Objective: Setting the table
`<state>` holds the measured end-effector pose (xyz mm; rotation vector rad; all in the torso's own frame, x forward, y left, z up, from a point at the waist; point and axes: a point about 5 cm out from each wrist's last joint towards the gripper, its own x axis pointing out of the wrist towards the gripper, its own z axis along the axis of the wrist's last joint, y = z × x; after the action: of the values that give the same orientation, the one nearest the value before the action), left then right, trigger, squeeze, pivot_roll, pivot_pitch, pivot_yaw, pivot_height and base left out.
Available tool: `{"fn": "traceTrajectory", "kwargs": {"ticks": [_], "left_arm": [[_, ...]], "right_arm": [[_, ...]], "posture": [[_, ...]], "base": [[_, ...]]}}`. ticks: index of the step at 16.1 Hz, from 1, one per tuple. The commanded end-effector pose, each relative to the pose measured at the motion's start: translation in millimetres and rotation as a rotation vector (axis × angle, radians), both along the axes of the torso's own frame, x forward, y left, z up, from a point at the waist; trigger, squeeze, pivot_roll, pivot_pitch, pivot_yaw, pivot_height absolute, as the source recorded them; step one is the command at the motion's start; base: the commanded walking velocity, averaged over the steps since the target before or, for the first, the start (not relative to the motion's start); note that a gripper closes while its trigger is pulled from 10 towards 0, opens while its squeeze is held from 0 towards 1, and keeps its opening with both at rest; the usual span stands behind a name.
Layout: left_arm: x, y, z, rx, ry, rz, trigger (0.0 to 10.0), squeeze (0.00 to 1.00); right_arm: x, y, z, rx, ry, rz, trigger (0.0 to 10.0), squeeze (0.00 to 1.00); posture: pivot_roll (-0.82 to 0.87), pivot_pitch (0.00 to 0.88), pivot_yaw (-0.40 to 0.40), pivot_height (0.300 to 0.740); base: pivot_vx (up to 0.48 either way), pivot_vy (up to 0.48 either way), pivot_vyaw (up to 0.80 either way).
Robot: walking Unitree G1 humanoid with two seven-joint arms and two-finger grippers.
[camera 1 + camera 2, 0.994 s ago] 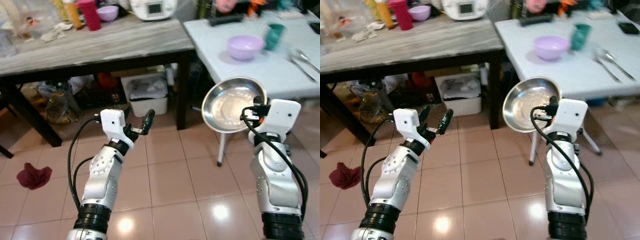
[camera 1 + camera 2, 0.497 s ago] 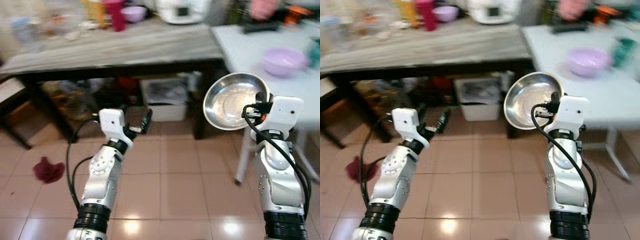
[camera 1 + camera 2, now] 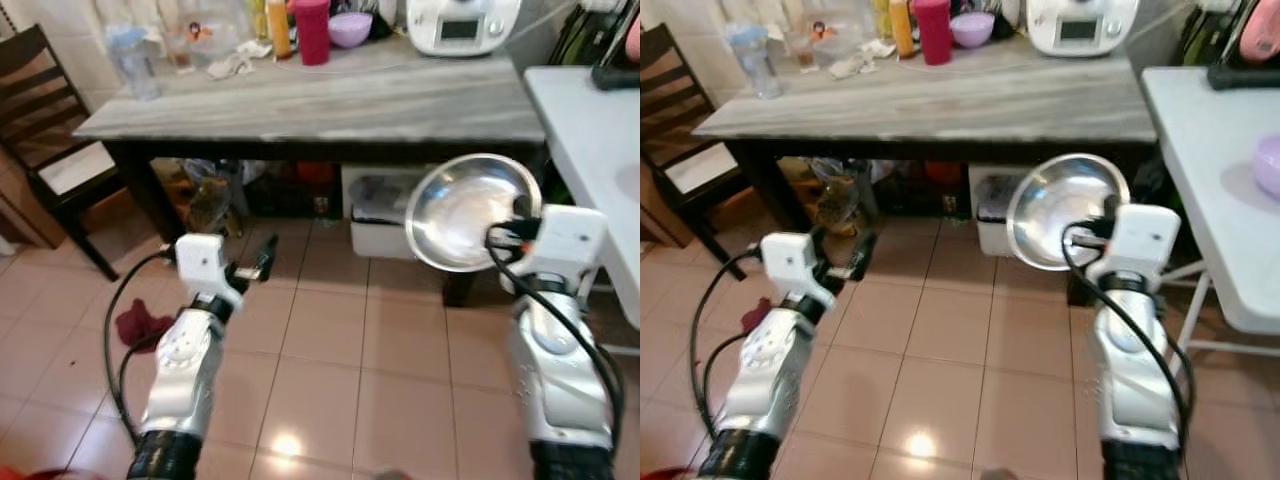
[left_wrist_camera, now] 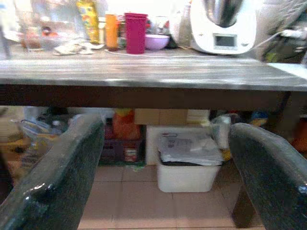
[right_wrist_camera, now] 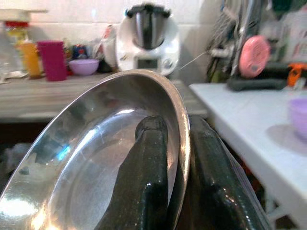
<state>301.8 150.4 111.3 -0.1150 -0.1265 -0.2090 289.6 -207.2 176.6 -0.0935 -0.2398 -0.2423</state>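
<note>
My right gripper (image 3: 519, 214) is shut on the rim of a shiny steel bowl (image 3: 462, 211), which I hold tilted at chest height over the tiled floor. In the right wrist view one finger (image 5: 149, 167) lies inside the steel bowl (image 5: 91, 163) and the other finger (image 5: 216, 177) outside it. My left gripper (image 3: 252, 270) is open and holds nothing, raised in front of the dark table. Its two fingers (image 4: 62, 177) stand wide apart in the left wrist view. A white table (image 3: 592, 110) is at the right, with a purple bowl (image 3: 1270, 165) on it.
A grey-topped dark table (image 3: 330, 100) ahead carries a pink cup (image 3: 312, 18), a small purple bowl (image 3: 350, 28), bottles and a white appliance (image 3: 462, 22). A white bin (image 3: 385, 210) sits under it. A dark chair (image 3: 45, 110) stands at the left. A red rag (image 3: 140, 325) lies on the floor.
The camera has swung left, so the white table has slid to the right edge and a chair has come into view. Both arms keep their pose; the bowl stays gripped.
</note>
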Motion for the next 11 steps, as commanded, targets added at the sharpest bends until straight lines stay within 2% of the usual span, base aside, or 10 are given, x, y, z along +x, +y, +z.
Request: {"fn": "traceTrajectory", "kwargs": {"ticks": [1, 2, 6, 8, 11], "left_arm": [[-11.5, 25.1, -4.3, 0.059, 0.005, 0.074, 10.0, 0.0], [-20.4, 34.8, -10.3, 0.081, 0.026, 0.095, 10.0, 0.0], [-38.5, 53.8, -20.8, 0.126, 0.074, 0.167, 10.0, 0.0], [-48.4, 52.5, -23.8, 0.114, 0.094, 0.138, 10.0, 0.0], [-51.6, 45.2, -22.4, 0.095, 0.088, 0.117, 10.0, 0.0]], "right_arm": [[-8.4, 4.2, 1.6, -0.001, -0.013, 0.01, 10.0, 0.0], [-15.2, 1.9, -3.1, -0.003, 0.003, 0.002, 10.0, 0.0], [-28.9, 0.9, -13.0, -0.009, 0.039, 0.0, 10.0, 0.0], [-32.7, 1.3, -14.6, -0.003, 0.059, -0.004, 10.0, 0.0], [-33.3, 0.5, -14.4, -0.005, 0.063, -0.005, 10.0, 0.0]], "posture": [[-0.24, 0.081, 0.077, 0.74], [-0.24, 0.082, 0.076, 0.74], [-0.23, 0.085, 0.071, 0.74], [-0.22, 0.094, 0.07, 0.74], [-0.22, 0.096, 0.068, 0.74]], "base": [[0.0, 0.0, 0.0], [0.0, 0.0, 0.0], [0.0, 0.0, 0.0], [0.0, 0.0, 0.0], [0.31, 0.0, -0.79]]}}
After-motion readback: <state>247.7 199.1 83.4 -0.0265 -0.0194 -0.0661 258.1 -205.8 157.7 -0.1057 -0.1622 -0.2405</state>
